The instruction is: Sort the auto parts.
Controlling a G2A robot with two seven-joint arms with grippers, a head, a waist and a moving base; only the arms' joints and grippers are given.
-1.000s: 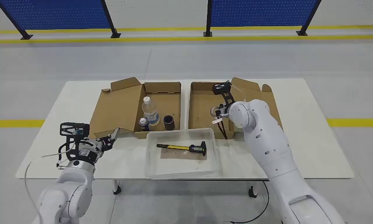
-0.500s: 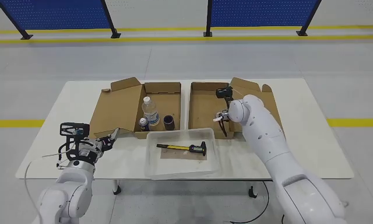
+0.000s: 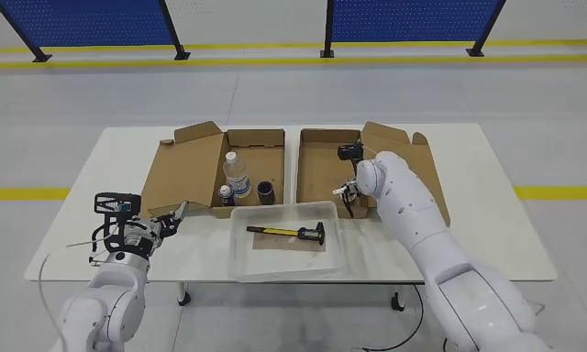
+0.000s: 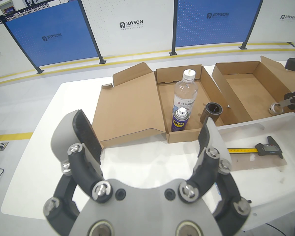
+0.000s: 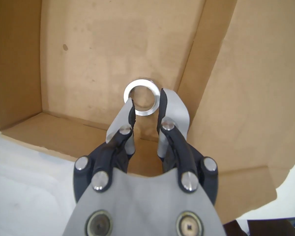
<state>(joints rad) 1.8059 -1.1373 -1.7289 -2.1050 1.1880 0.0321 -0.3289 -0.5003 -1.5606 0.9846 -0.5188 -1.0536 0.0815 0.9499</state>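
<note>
A silver ring (image 5: pixel 142 87) lies flat on the floor of the right cardboard box (image 3: pixel 316 164), close to its front wall; it is also seen at the box's near corner as the ring (image 4: pixel 274 108). My right gripper (image 5: pixel 146 100) hovers just over the ring, open, its fingertips (image 5: pixel 130 110) about a ring's width apart with nothing between the pads. In the top view the right gripper (image 3: pixel 347 190) is at the box's front right. My left gripper (image 4: pixel 142 119) is open and empty over the table's front left; the top view shows this left gripper (image 3: pixel 180 214). A caliper (image 3: pixel 286 232) lies in the white tray (image 3: pixel 240 260).
The left cardboard box (image 3: pixel 206 169) holds a clear bottle (image 3: pixel 236 173), a blue spray can (image 3: pixel 225 194) and a black cylinder (image 3: pixel 265 191). Both boxes have open flaps. The tray sits at the front middle, in front of both boxes.
The right gripper has moved down toward the ring in the right box. The left arm has kept still.
</note>
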